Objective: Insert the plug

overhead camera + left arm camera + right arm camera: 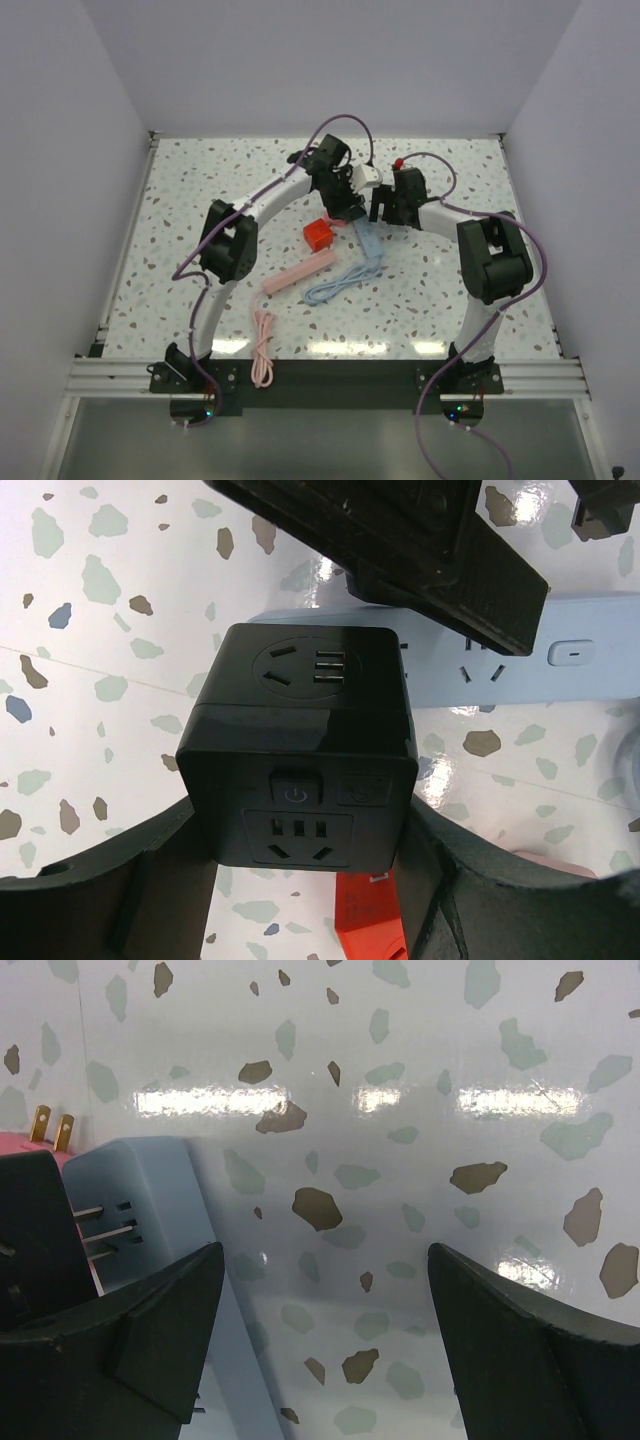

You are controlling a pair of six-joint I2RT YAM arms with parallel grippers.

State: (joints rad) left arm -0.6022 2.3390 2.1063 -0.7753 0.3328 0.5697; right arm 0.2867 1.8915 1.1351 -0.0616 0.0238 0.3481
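A black cube adapter (300, 750), with a round socket on one face and a power button above a five-hole socket on another, is held off the table in the left gripper (310, 860). Its metal prongs (100, 1232) reach the slots of a pale blue power strip (368, 243), with bare metal showing between the two. The strip lies flat near the table's middle, angled towards the far edge.
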